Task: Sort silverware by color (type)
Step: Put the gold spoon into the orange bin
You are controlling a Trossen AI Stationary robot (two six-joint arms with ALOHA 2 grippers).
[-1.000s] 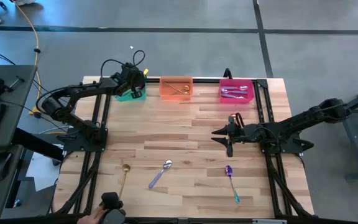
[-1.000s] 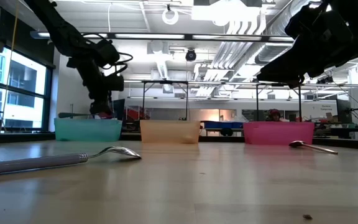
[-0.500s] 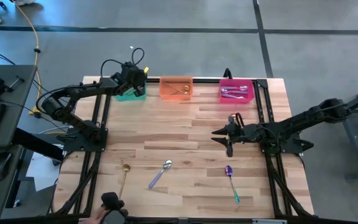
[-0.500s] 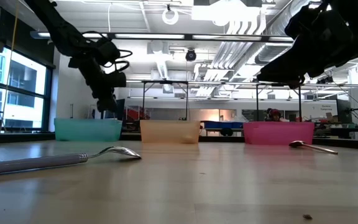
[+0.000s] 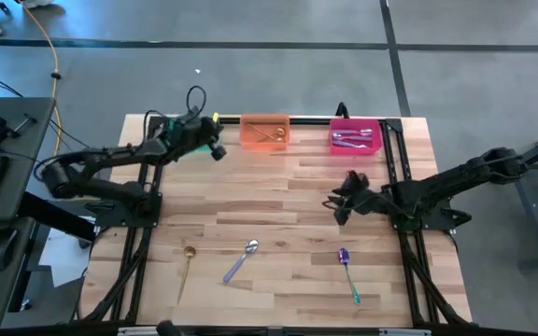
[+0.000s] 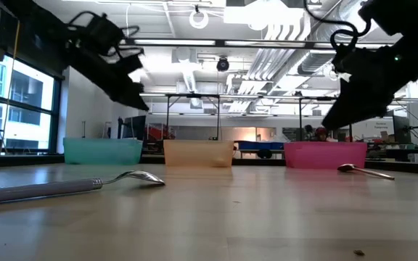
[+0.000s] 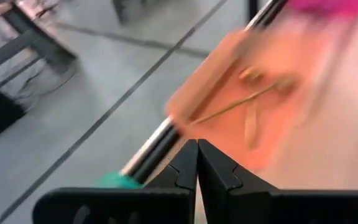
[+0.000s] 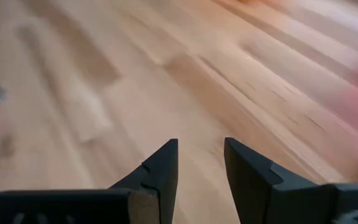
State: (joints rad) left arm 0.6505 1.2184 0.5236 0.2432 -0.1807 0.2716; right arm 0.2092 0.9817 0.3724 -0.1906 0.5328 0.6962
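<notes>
Three utensils lie flat on the wood near the table's near edge: a gold spoon (image 5: 187, 264), a silver spoon (image 5: 241, 259) and an iridescent purple one with a teal handle (image 5: 347, 273). Gold pieces lie in the orange bin (image 5: 265, 132) and purple ones in the pink bin (image 5: 355, 139). My left gripper (image 5: 217, 152) is shut and empty. It hovers just at the right edge of the green bin (image 5: 183, 142), which the arm partly hides. My right gripper (image 5: 338, 207) is open and empty. It hangs above bare wood right of centre, on the far side of the purple utensil.
The three bins stand in a row along the far edge, seen in the low view as green bin (image 6: 102, 151), orange bin (image 6: 198, 153) and pink bin (image 6: 320, 154). Bare wood lies between the bins and the loose utensils. Black frame rails run along the table's left and right sides.
My left gripper has drawn back from over the green bin, moving up and toward the table's near side and right. My right gripper has tipped and dipped a little over the same spot. The utensils on the table have stayed where they were.
</notes>
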